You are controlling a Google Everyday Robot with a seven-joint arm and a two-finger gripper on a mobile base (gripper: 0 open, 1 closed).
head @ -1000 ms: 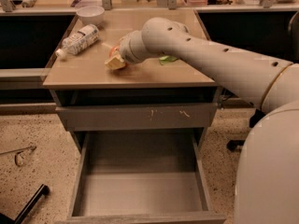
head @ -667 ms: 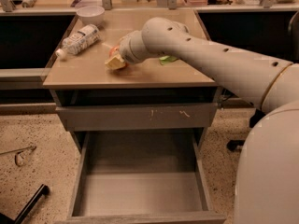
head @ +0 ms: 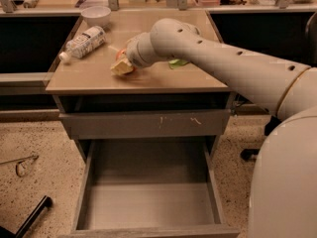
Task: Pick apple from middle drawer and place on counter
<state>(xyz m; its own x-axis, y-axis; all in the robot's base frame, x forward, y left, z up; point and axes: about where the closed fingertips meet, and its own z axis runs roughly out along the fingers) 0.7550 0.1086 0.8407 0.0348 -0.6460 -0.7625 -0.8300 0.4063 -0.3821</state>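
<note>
- Pincer (head: pixel 122 67): one, at the end of the single pale robot arm (head: pixel 223 66) that reaches in from the right. Its pale yellowish tip sits low over the glossy beige worktop (head: pixel 89 76), left of centre. The thick wrist hides most of it, so I cannot tell whether it is spread, pressed together or pinching anything.
- One small round red-orange apple (head: pixel 118 56): only a sliver shows, right at the pincer, just above the pale tip and over the worktop. Whether it rests on the surface or is gripped cannot be told.
- One wide grey wood-grain drawer box (head: pixel 148 202), pulled fully out below the worktop, its flat bottom bare.
- One grey drawer front (head: pixel 143 124) with small pale scratches, closed, between the worktop and the open drawer box.
- One clear plastic bottle (head: pixel 84 42) with a white label, lying on its side at the worktop's back left.
- One small white bowl (head: pixel 95 15), upright at the back edge, just behind the bottle.
- One green bag (head: pixel 176 62), mostly hidden behind the arm, a corner showing near the worktop's middle.
- One pair of eyeglasses (head: pixel 22 165) and one black bar (head: pixel 32 217) on the speckled floor at left.
- Against the earlier frames: pincer, arm, bottle, bowl, bag and drawer box all lie where they did; no shift shows.
</note>
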